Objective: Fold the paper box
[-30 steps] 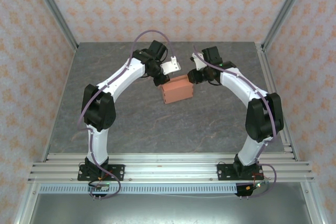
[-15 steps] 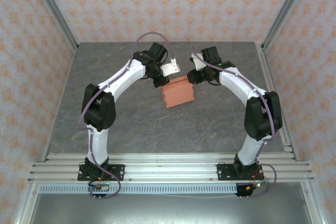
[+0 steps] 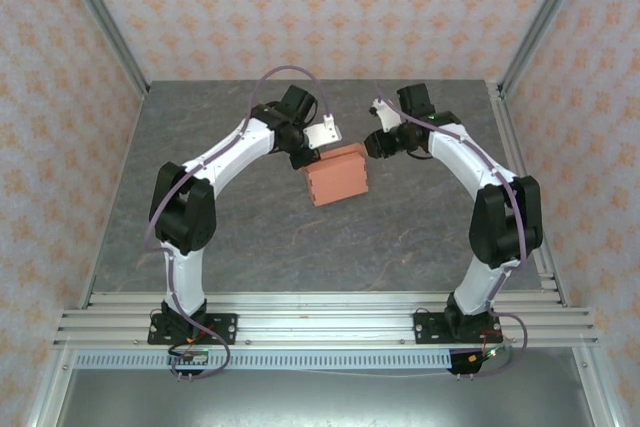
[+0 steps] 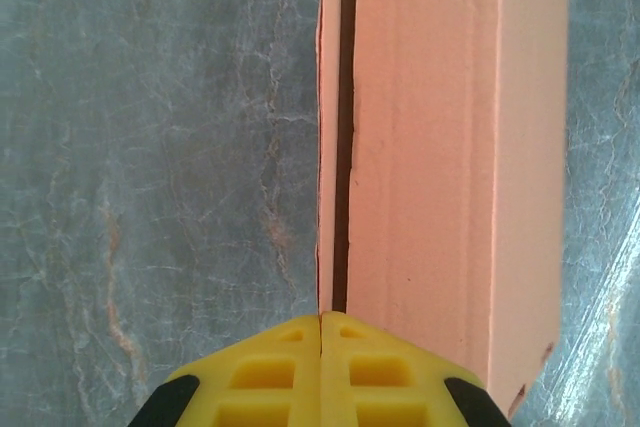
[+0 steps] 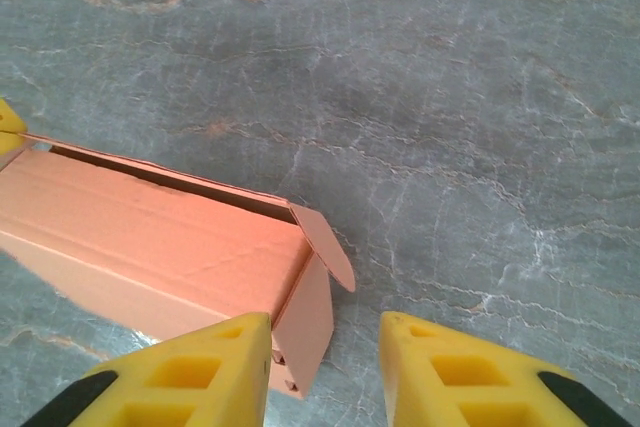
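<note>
We see the left claw clamped on a thin side flap of the paper box, which sits around the desk's middle, toward its far edge. The right claw, fingers apart, hangs just beside the box's rounded-tab end.

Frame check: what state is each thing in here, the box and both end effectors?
paper box: folded up into a box shape, long seam gaping, rounded end tab untucked and sticking out.
left end effector: shut on a thin card edge of the box.
right end effector: open, nothing between its fingers, at the tabbed end of the box.
</note>
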You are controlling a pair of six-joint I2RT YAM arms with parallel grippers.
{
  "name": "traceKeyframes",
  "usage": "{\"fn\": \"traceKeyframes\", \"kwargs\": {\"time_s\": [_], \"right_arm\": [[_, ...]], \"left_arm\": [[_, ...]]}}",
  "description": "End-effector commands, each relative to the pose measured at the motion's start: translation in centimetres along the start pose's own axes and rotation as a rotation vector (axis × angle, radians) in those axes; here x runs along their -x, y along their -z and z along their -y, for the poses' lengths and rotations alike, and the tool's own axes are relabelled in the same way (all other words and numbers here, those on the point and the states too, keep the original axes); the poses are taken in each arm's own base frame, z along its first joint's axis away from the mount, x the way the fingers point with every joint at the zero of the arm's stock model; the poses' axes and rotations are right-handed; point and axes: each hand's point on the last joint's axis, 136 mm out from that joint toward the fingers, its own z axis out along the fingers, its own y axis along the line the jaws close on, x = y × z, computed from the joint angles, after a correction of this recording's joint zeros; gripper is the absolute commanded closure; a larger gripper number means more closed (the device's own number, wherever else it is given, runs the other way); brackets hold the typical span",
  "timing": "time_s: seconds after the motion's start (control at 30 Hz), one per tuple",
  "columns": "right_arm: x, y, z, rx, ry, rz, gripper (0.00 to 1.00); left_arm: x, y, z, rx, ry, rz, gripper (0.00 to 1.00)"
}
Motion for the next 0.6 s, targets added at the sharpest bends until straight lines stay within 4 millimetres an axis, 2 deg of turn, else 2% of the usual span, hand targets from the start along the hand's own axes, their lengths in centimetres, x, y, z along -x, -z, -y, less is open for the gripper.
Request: {"fn": "traceKeyframes", "kwargs": {"time_s": [0.0,0.37,0.57], "right_arm": [[0.8,0.7,-1.2,0.062,0.040,0.016,0.63],[1.3,1.1,0.7,-0.065,0.056,0.073,0.53],[1.2,0.6,0.2,-0.028,0.076,0.071,0.54]], "left_arm": [[1.7,2.3,-1.0,0.073,-0.050,0.055,1.00],[2.8,3.0,-0.2,0.054,-0.094,0.065,1.00],[3.1,2.7,-0.2,0.051,-0.102,0.060,1.00]]}}
